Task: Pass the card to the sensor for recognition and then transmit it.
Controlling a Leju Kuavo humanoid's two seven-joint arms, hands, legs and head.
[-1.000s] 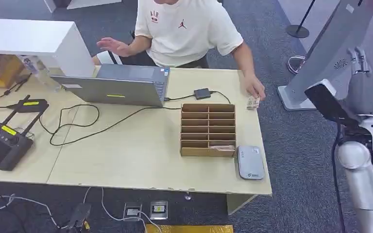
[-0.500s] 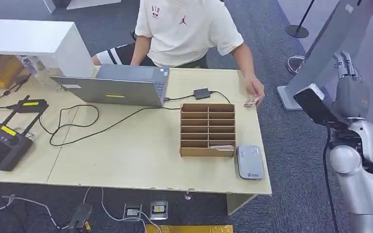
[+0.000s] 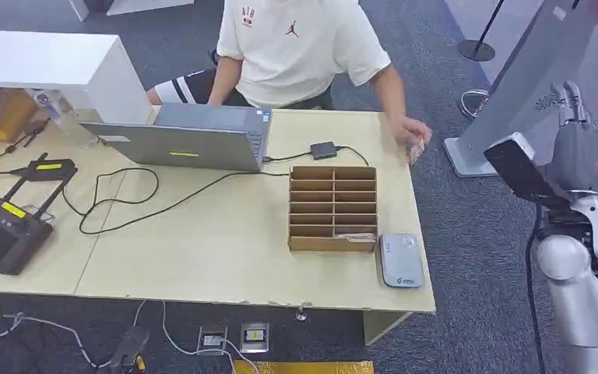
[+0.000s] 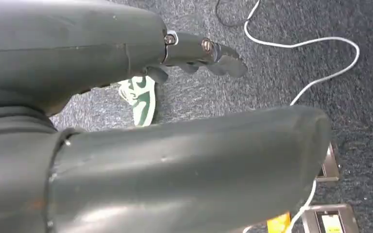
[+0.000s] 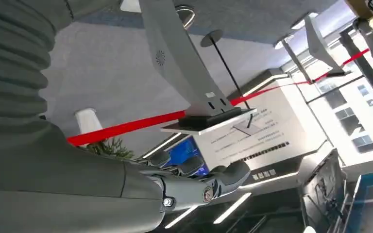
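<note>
Fingers [image 3: 570,100] of your robot's right hand [image 3: 578,140] point straight up in the head view, lying close side by side with nothing between them. That hand sits off the table's right end, raised beside the tall slanted grey kiosk panel [image 3: 531,74]; half a second ago it stood a little lower and further left. The small pale card [image 3: 415,149] is pinched in the hand [image 3: 410,134] of the person in the cream T-shirt [image 3: 300,47], held just past the right edge of the light wooden table [image 3: 202,241]. Before, that card was lower, at the table's edge; a second ago it lay on the tabletop under the same hand. The brown cardboard divider box [image 3: 333,207], the flat grey card-reader sensor [image 3: 401,260] just beside its near right corner, and the grey open laptop [image 3: 195,136] have not moved.

Left wrist view: your left hand [image 4: 126,73] hangs over dark grey carpet [image 4: 281,73], its dark fingers [image 4: 209,53] extended and slightly bent, holding nothing. A white cable [image 4: 311,63] loops across the carpet, and a green and white shoe [image 4: 141,97] shows past the hand.

Right wrist view: your right hand's fingers [image 5: 213,182] reach out together, lightly curved and empty, with the grey kiosk stand [image 5: 184,68] and a red belt barrier [image 5: 141,121] beyond them.
</note>
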